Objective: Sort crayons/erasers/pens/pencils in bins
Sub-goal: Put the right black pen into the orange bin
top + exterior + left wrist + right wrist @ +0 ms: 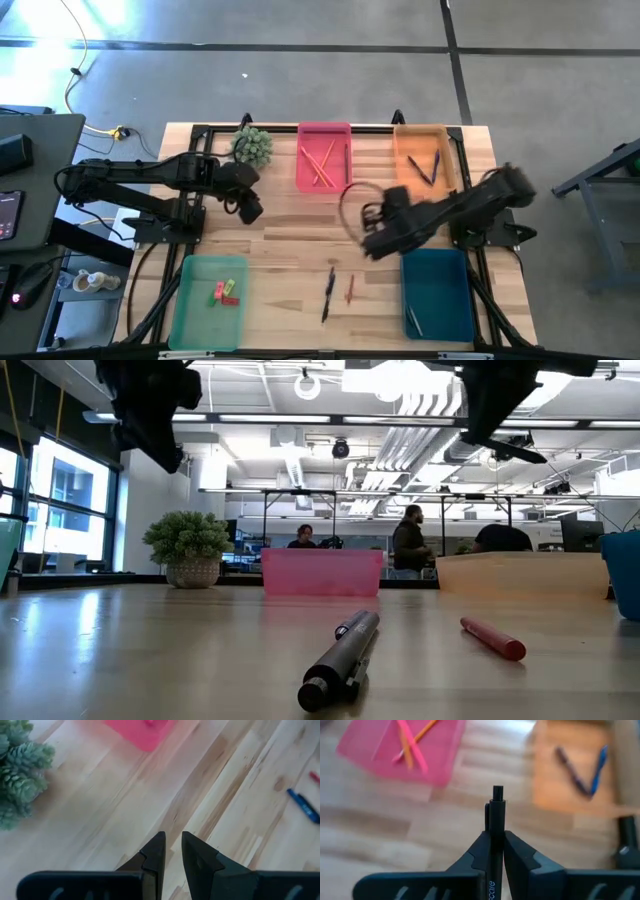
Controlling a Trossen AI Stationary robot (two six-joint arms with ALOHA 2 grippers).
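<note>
The right gripper (495, 847) has its jaws clamped on a black pen (496, 827), lifted above the table short of the orange bin (432, 158). This looks like the carrying step. Next it must travel over that bin, where other pens lie, and release; the left gripper (172, 851) waits beside the plant (252, 146), jaws slightly apart and empty.

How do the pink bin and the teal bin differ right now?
Contents: the pink bin holds several orange and pink sticks; the teal bin shows only one thin stick near its left wall.
Position: the pink bin sits at the table's far edge beside the plant; the teal bin sits at the near edge on the right arm's side.
Both are shallow rectangular trays of like size.
</note>
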